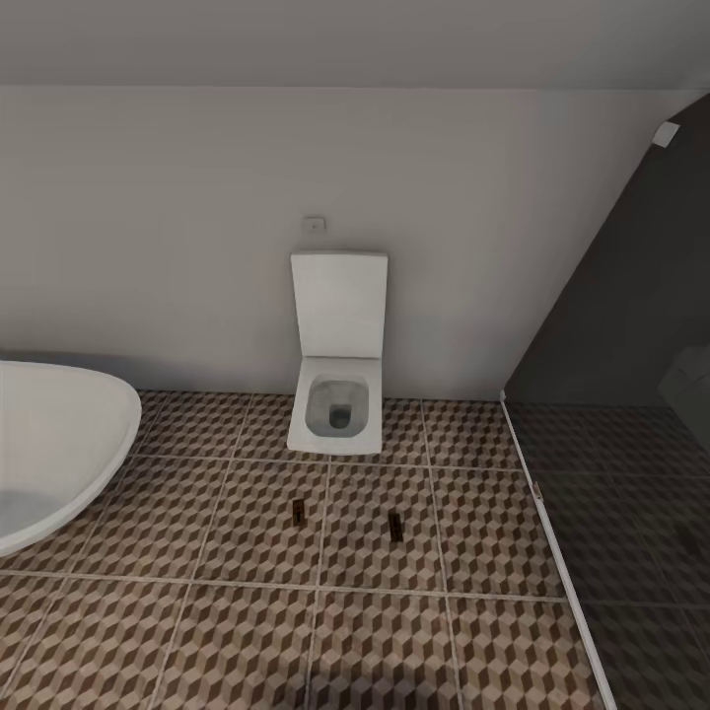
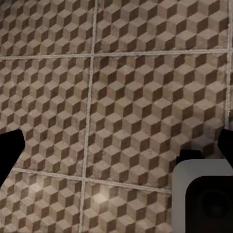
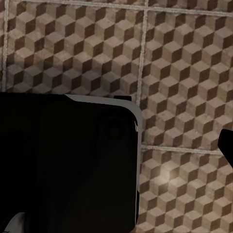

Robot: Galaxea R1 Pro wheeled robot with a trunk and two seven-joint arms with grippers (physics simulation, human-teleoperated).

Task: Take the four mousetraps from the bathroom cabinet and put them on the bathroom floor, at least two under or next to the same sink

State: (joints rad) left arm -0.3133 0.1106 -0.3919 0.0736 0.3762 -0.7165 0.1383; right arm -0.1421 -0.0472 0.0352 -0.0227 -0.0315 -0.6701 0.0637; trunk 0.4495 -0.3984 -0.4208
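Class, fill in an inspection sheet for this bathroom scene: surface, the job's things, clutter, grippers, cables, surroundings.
Surface: bathroom floor, cube-pattern tiles with light grout lines.
Job's things: two mousetraps lie flat on the floor in front of the toilet, one left of the other, apart.
Clutter: nothing seen.
Grippers: left gripper dark fingertips spread wide, nothing between; right gripper state cannot be told.
Cables: nothing seen.
Surroundings: white bathtub at left, dark glass partition at right, plain wall.

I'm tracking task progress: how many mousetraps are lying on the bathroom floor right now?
2. One mousetrap lies in front of the toilet, slightly toward the bathtub; the other lies nearer the dark shower area. Others may lie outside the picture.
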